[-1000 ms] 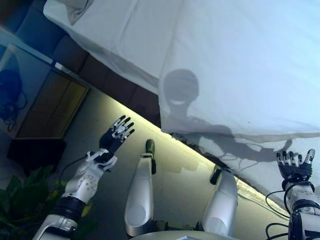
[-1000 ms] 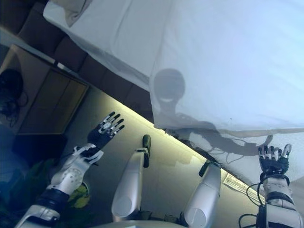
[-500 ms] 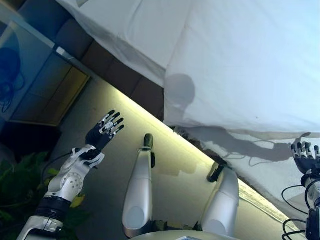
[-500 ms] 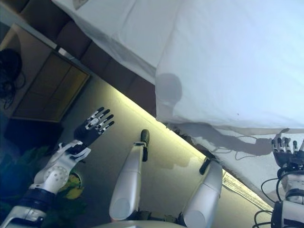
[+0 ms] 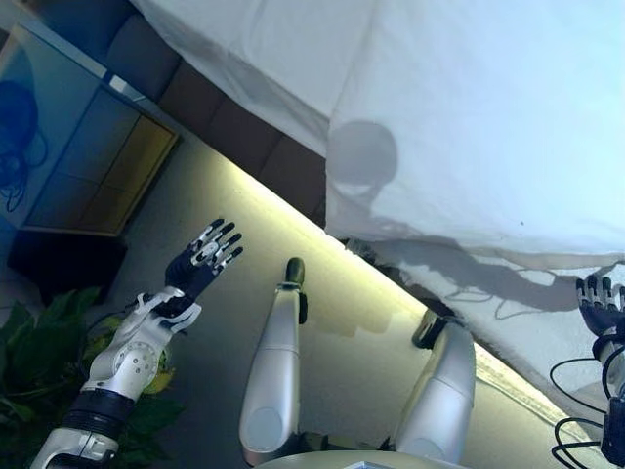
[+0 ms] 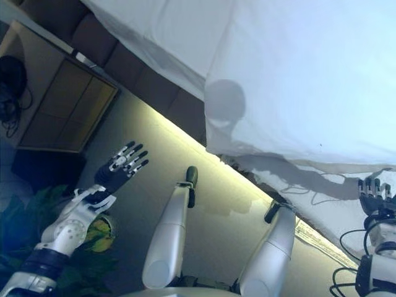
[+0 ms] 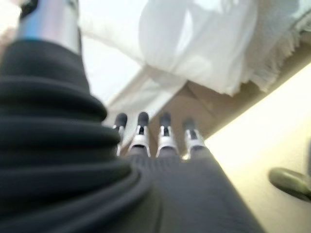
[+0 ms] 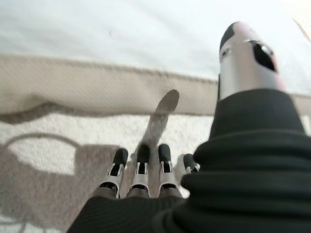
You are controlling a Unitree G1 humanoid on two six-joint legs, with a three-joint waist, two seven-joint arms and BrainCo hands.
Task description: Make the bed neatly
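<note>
Hanging over the bed's side, the white duvet (image 5: 469, 127) is covering the mattress. The left hand (image 5: 200, 264) is hovering released above the floor beside the bed, while the right hand (image 5: 598, 305) is reaching, fingers straight and empty, just below the duvet's hem.

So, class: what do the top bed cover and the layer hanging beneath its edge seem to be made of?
The bed cover looks like smooth matte white cotton-type cloth, with soft folds. The layer beneath looks like coarser, towel-like fabric with a woven beige band; its nubby surface suggests terry, though that is uncertain.

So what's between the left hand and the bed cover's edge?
Only bare floor and the bed's brown base lie between the open left hand and the white cover, in both eye views.
</note>
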